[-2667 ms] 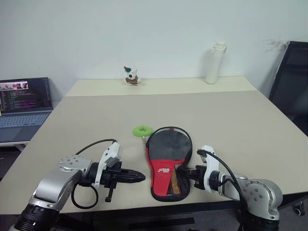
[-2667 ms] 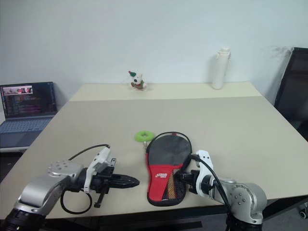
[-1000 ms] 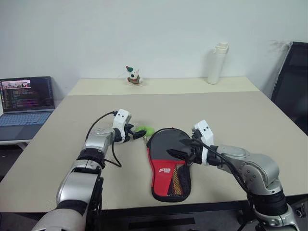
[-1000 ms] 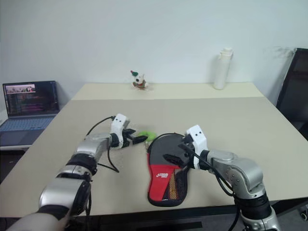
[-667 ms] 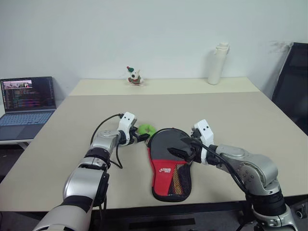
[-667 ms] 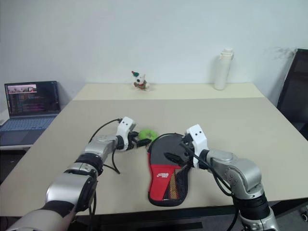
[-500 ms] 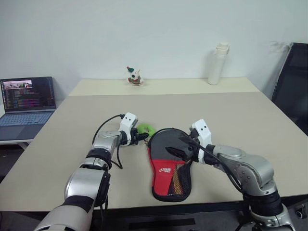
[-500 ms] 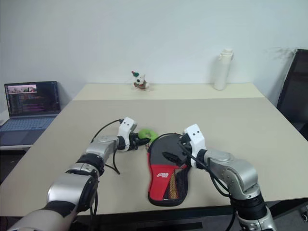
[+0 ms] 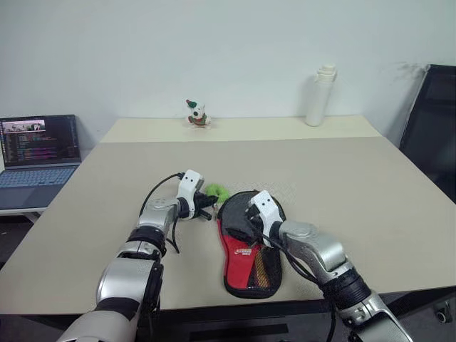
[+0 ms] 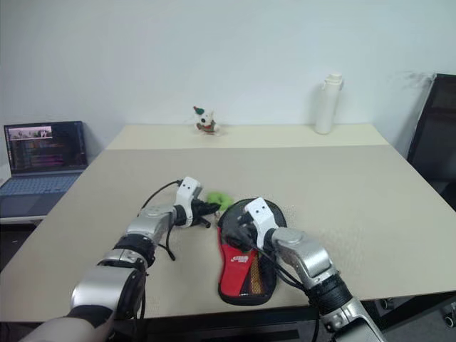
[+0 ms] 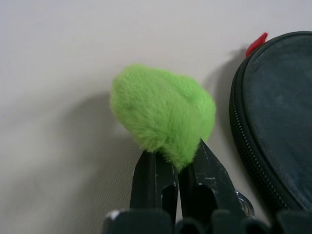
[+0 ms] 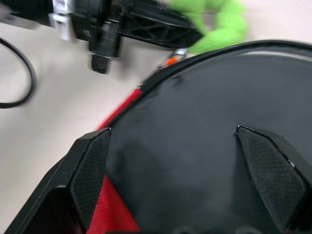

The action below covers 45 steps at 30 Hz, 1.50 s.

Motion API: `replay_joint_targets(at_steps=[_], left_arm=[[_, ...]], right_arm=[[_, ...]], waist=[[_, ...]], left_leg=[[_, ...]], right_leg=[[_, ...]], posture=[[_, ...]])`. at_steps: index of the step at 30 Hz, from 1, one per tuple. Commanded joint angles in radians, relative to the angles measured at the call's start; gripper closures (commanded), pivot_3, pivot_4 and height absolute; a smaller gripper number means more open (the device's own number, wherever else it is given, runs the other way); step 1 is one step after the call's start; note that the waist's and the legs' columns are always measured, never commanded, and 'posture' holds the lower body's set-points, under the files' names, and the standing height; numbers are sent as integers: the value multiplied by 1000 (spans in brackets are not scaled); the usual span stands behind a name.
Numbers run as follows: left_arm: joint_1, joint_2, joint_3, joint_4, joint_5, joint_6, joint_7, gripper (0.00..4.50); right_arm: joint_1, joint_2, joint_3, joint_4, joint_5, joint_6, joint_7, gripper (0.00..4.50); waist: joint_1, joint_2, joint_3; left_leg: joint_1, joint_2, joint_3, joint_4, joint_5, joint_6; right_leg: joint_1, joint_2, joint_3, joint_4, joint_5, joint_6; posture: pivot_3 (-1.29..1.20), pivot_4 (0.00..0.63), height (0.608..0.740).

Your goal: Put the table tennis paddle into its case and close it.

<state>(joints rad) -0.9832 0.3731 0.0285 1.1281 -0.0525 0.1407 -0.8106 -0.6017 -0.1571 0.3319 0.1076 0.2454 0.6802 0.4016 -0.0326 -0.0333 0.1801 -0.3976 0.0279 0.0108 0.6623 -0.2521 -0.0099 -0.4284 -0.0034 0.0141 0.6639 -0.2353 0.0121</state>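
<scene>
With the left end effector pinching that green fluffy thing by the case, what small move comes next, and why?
Probably pull the green pompom along the case rim: the left end effector is shut on it, and the open right end effector sits over the case's black part, seemingly to steady it.

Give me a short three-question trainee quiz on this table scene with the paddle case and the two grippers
1. True or false: the left gripper is shut on the fuzzy green pom-pom.
2. Multiple choice: the right gripper is A) shut on the zipper, B) open over the black round part of the paddle-shaped fabric case, C) holding the white bottle.
3. Fill in: the handle end of the case is coloured ____.

Key: 1 true. 2 B. 3 red.
</scene>
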Motion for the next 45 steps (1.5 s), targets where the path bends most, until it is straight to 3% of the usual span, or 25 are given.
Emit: replay_joint_targets(at_steps=[1, 9, 22, 31, 39, 45], left_arm=[[15, 7, -24, -2, 29, 12, -3, 4470], [-160, -19, -154, 149, 207, -136, 140, 4470], [-317, -198, -300, 241, 448, -262, 358, 4470], [-411, -377, -391, 248, 572, -398, 461, 4470], [-426, -468, -381, 246, 568, -474, 409, 4470], [-386, -474, -381, 246, 562, -504, 300, 4470]], right_arm=[[41, -18, -4, 31, -56, -22, -13, 0], [155, -34, -22, -97, -56, 72, -3, 0], [283, -2, 6, -285, -70, 202, -42, 0], [375, 22, 54, -386, -70, 267, -81, 0], [369, 30, 43, -375, -71, 264, -85, 0], [347, 44, 43, -341, -75, 245, -81, 0]], waist=[[0, -1, -1], [4, -8, -7], [4, -8, -7], [11, -9, -7], [14, -8, -7], [10, -8, -7]], left_leg=[[0, 0, 0, 0, 0, 0], [7, 0, -1, 0, 0, 0], [5, -1, -1, 0, 0, 0], [2, -1, -1, 0, 0, 0], [1, -1, -1, -1, 0, -1], [1, -2, -1, -1, 0, -1]], right_leg=[[0, 0, 0, 0, 0, 0], [8, 0, 0, -1, 0, 0], [7, 0, -1, -2, 0, 0], [7, -1, -3, -4, 0, 1], [7, -1, -4, -6, 0, 1], [7, 0, -4, -6, -1, 1]], posture=[[0, 150, 740], [0, 150, 740], [0, 150, 740], [0, 150, 740], [0, 150, 740], [0, 150, 740]])
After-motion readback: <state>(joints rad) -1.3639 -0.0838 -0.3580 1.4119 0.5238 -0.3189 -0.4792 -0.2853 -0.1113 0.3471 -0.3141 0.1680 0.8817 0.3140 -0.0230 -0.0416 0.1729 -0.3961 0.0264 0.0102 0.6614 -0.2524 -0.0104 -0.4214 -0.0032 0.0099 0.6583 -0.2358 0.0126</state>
